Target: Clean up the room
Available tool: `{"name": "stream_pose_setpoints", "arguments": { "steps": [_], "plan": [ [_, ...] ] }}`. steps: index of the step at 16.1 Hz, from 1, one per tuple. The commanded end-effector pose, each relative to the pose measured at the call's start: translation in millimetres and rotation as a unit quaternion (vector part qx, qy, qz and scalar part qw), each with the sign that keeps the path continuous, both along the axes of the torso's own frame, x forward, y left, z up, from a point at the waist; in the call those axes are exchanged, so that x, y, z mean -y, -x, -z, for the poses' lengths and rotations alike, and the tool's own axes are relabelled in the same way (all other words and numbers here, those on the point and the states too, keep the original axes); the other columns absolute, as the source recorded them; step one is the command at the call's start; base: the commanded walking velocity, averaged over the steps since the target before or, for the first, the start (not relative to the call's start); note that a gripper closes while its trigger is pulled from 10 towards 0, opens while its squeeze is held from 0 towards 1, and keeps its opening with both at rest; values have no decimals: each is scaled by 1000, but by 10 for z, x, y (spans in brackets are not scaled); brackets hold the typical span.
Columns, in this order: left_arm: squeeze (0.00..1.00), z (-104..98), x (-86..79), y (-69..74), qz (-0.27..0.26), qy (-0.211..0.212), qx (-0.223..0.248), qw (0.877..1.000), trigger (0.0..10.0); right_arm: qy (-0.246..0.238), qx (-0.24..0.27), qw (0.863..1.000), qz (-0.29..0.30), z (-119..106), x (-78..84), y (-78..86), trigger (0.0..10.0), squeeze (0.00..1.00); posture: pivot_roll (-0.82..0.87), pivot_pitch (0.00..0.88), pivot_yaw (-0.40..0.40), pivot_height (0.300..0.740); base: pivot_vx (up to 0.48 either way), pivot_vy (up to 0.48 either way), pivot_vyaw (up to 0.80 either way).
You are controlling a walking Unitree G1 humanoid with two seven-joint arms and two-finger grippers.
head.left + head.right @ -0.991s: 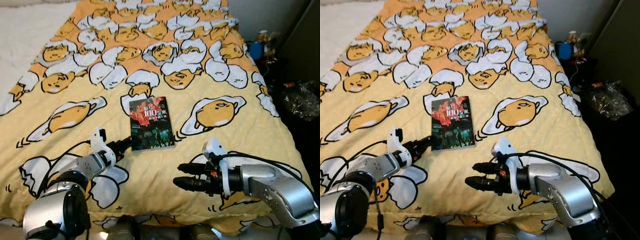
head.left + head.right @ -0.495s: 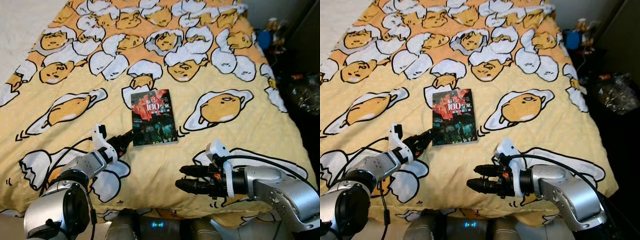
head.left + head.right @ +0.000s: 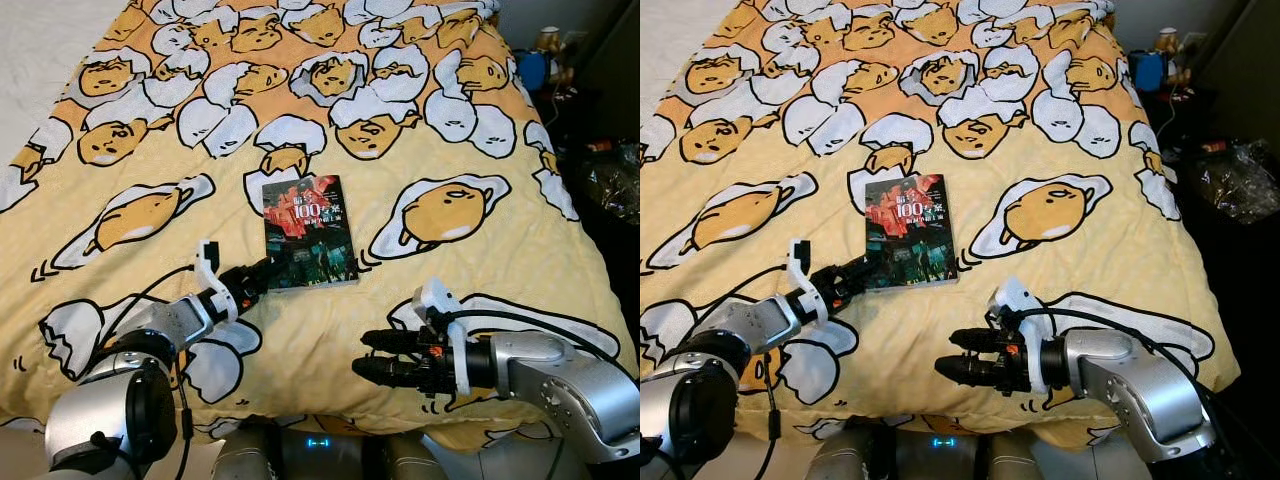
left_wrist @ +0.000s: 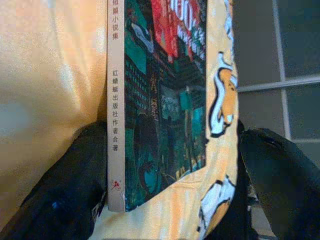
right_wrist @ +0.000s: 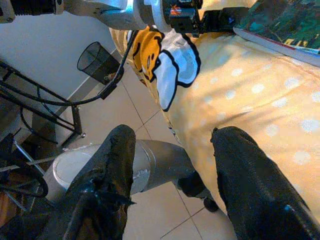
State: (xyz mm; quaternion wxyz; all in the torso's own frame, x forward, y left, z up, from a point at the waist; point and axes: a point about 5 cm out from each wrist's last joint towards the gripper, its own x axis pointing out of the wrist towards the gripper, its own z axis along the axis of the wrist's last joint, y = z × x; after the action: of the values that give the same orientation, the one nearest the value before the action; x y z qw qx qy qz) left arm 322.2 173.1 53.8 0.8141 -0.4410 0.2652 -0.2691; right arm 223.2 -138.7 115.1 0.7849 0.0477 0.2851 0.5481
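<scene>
A book (image 3: 308, 233) with a dark cover and white title on red artwork lies flat near the middle of the frame, on a bed covered by a yellow blanket (image 3: 470, 120) printed with cartoon eggs. The left gripper (image 3: 262, 276) reaches in from the lower left, its tips at the book's near left corner. In the left wrist view the book (image 4: 160, 100) sits between the two black fingers (image 4: 65, 190), spine toward one of them, and the fingers are spread on either side of the corner rather than pressed together; one finger looks to touch the spine, the other stands off from the cover's far edge.

The right gripper (image 3: 372, 356) hovers over the blanket at the lower middle of the frame, well apart from the book, pointing toward the left. Its two fingers are parted with nothing between them, and the right wrist view shows the gap between the fingers (image 5: 112, 175), with tiled floor (image 5: 150, 125) and a black mesh bin (image 5: 97, 61) beyond the bed's edge.

At the upper right of the frame, beside the bed, stands a blue object (image 3: 533, 70), and below it a crumpled plastic bag (image 3: 612, 190).
</scene>
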Motion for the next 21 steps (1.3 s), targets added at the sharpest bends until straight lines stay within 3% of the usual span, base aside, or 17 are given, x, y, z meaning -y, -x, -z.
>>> {"name": "stream_pose_setpoints", "arguments": {
  "steps": [1,3,4,5,6,7,11,16,19,21],
  "plan": [
    [0,68,64,28,15,-30,-17,999,10000,-3,4,1000,-2,-26,9,5,10000,0,-256,227,29,740,0,0,0],
    [0,116,82,27,-2,-54,-20,998,10000,-4,4,1000,0,-22,3,3,10000,0,-260,229,29,740,0,0,0],
    [0,115,93,-2,-35,-46,-14,998,9137,-4,3,1000,1,-11,-2,3,10000,0,-261,228,30,740,0,0,0],
    [0,117,100,-9,-48,-39,-18,998,9137,-4,3,1000,1,-8,-4,7,10000,0,-261,228,30,740,0,0,0],
    [0,120,112,-20,-65,-33,-22,997,745,-4,3,1000,0,-6,-7,10,10000,0,-261,226,29,740,0,0,0],
    [0,116,136,-24,-67,-24,-20,997,0,-4,3,1000,0,-7,-7,9,10000,0,-261,224,31,740,0,0,0],
    [0,60,144,-55,-85,22,-5,996,0,-2,5,1000,1,-3,0,-8,10000,0,-259,218,35,740,0,0,0],
    [0,52,184,-16,-51,50,0,997,0,-2,7,1000,1,6,1,-18,10000,0,-256,210,38,740,0,0,0],
    [0,99,236,24,-20,26,-7,999,0,0,9,1000,-1,4,2,-28,10000,0,-256,209,39,740,0,0,0],
    [0,102,230,19,-26,23,-8,999,0,0,11,1000,-1,4,0,-33,10000,0,-257,206,42,740,0,0,0]
  ]
}}
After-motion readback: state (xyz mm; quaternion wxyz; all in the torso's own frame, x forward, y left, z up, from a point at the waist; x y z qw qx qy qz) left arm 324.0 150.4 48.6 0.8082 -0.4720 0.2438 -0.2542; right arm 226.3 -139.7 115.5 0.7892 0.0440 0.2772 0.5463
